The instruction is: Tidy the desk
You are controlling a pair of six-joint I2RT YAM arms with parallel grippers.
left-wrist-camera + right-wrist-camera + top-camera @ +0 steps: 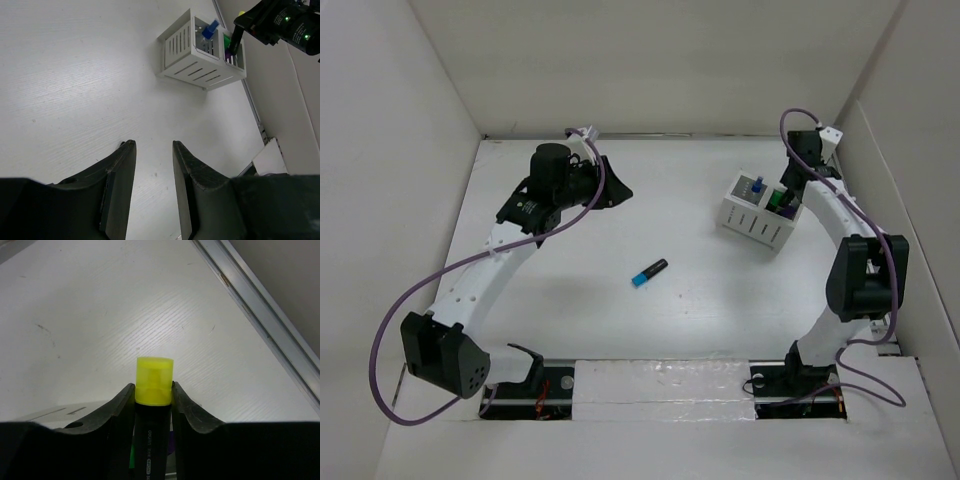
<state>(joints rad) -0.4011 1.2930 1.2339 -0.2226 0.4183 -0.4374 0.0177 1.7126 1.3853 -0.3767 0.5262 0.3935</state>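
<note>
Right gripper pinches yellow-capped highlighter upright, directly above organiser at desk's far right. We judge straight descent next. Left gripper partly open, empty, well left.

Desk: matte white, faint wood grain. Highlighter: glossy plastic, translucent yellow cap. Organiser: white plastic.

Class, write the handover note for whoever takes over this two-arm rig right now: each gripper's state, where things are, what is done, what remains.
Left gripper: holds nothing, raised over the far-left desk.
Right gripper: shut on the yellow-capped highlighter, poised over the white organiser at far right.
Done: blue, green and purple items already stand in the organiser.
Left: lower and release the highlighter, then collect the blue-capped marker lying mid-desk.
</note>
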